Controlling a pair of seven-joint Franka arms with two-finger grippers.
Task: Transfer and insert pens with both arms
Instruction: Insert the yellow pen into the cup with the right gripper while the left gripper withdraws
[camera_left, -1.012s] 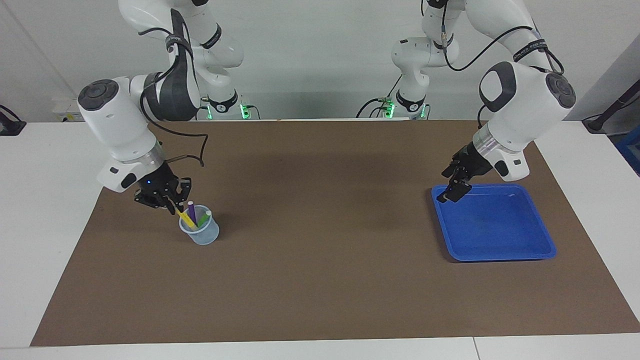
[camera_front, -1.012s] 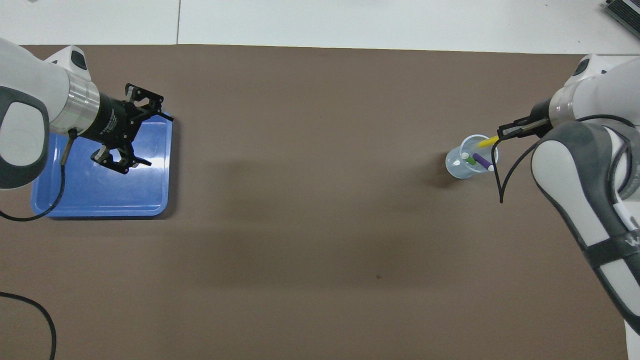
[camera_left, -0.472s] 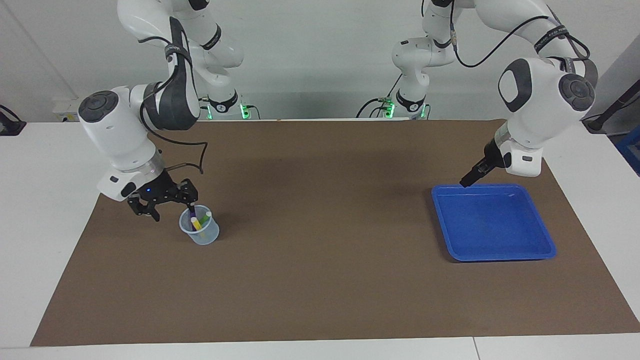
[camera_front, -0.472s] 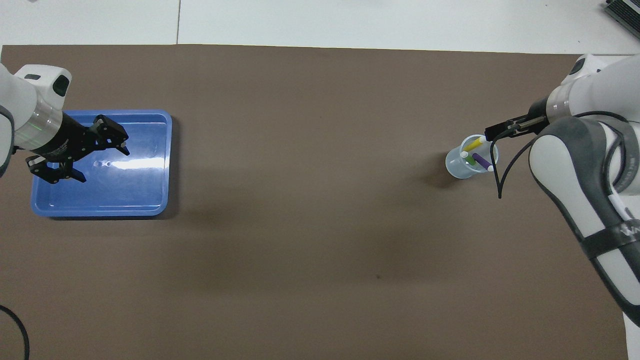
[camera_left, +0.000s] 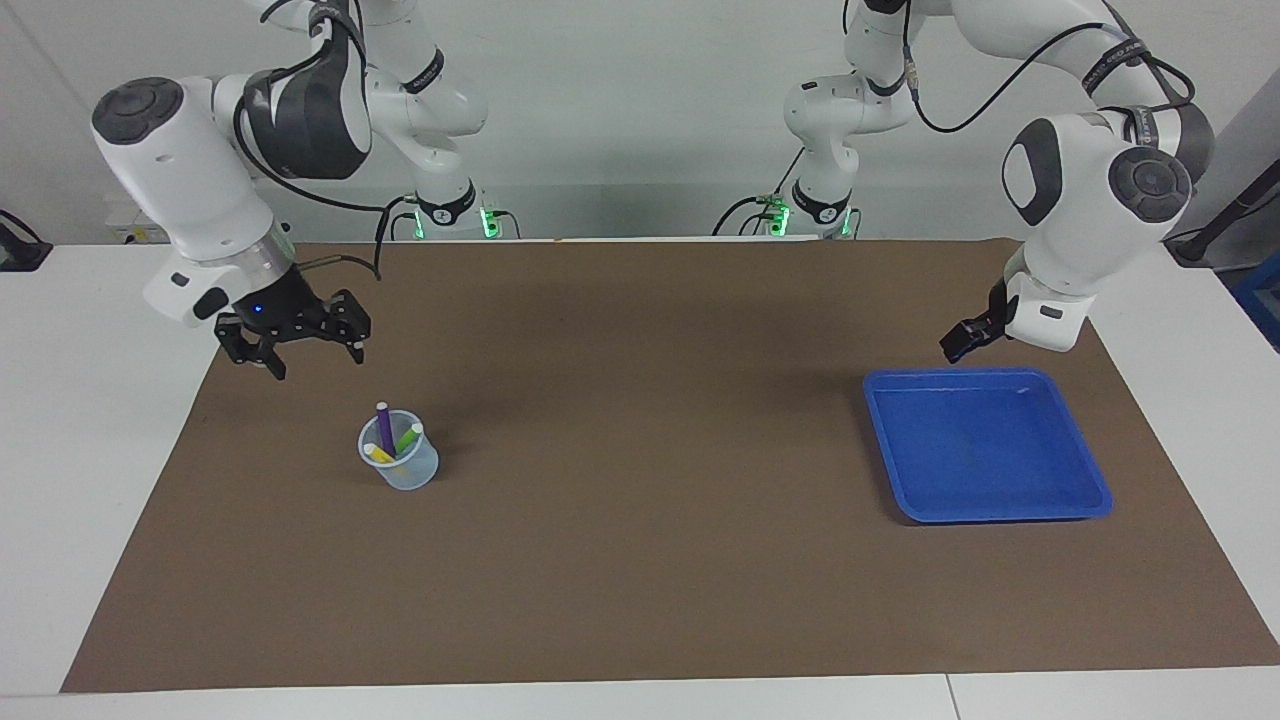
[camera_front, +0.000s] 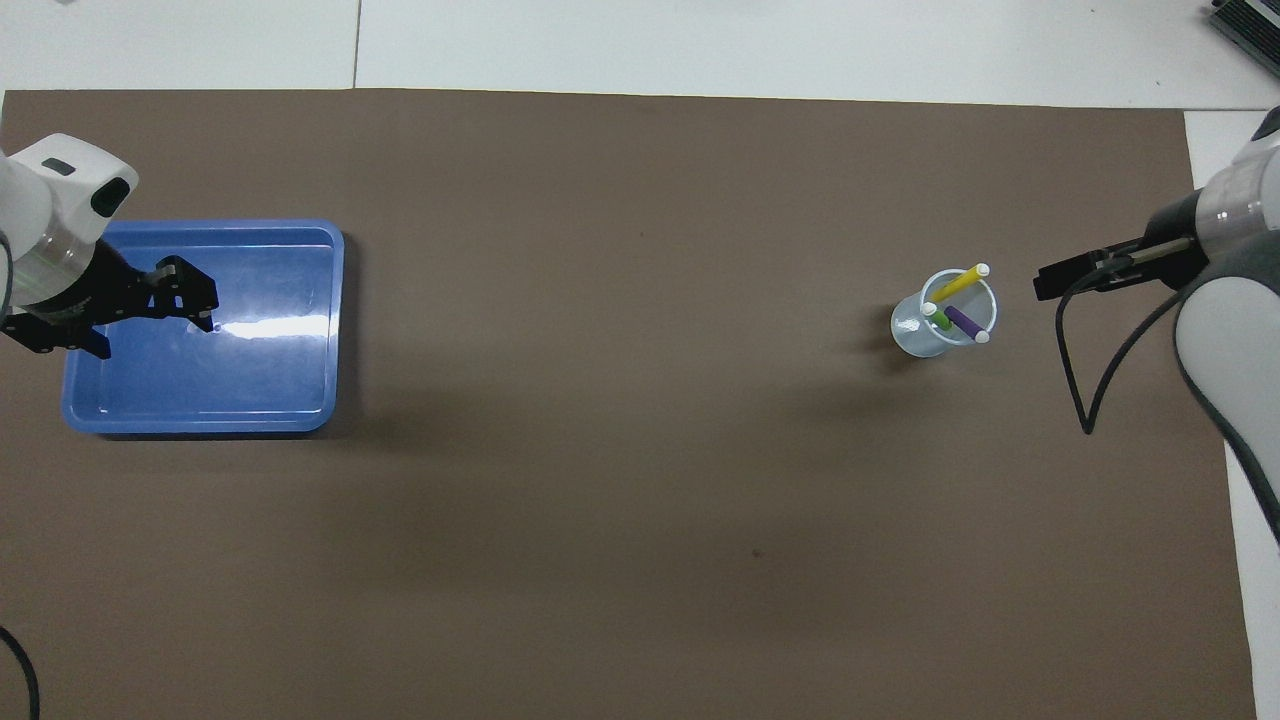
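Hiding the pens' (camera_left: 388, 436) lower ends, the cup (camera_left: 410, 472) looks translucent.

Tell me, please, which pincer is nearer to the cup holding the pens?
Right. The right pincer hangs just robot-side of the cup; the left pincer is at the blue tray, toward the left arm's end.

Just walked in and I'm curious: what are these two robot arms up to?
They are moving pens into a cup. All three pens, the yellow pen, the purple pen and the green pen, stand in the clear cup toward the right arm's end of the table. The right gripper hangs open in the air near the cup, holding nothing. The left gripper is up by the blue tray's edge nearer the robots, also holding nothing. The tray has no pens in it.
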